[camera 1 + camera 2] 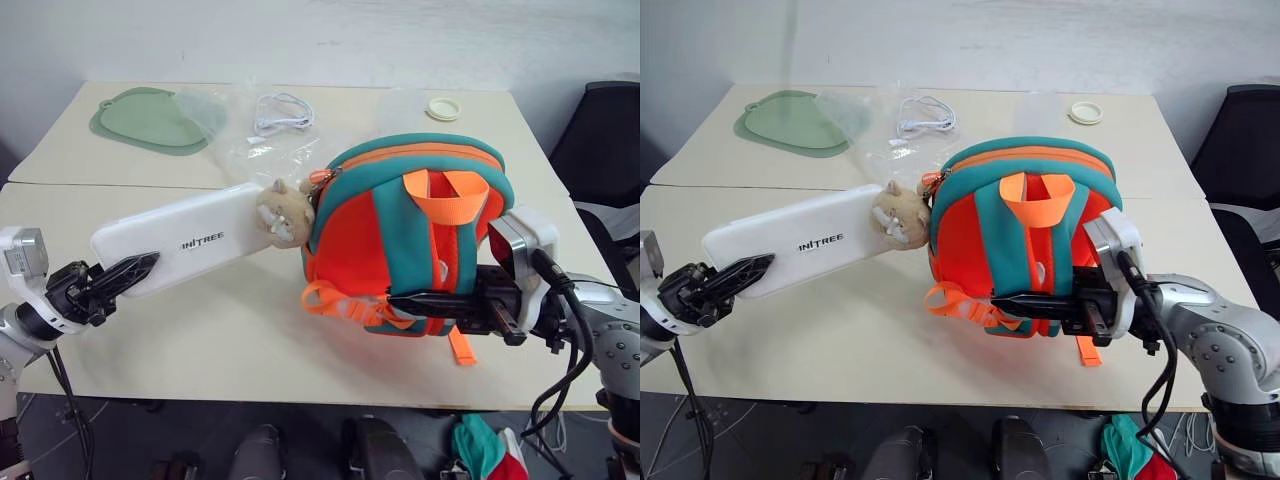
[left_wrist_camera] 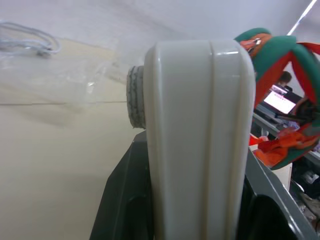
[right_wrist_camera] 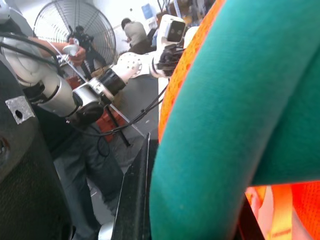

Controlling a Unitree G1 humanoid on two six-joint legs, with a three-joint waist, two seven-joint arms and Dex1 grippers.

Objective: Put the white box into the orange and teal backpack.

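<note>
Fingers point(image 1: 135, 270) aim box point(image 1: 180, 245) at plush charm point(image 1: 282, 212).

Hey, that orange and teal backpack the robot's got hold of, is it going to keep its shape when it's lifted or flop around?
The orange and teal backpack looks like soft padded fabric, so it will probably sag where unsupported. The right gripper pinches only one teal strap, so the body may swing. Its loose orange straps and plush charm likely dangle.
</note>
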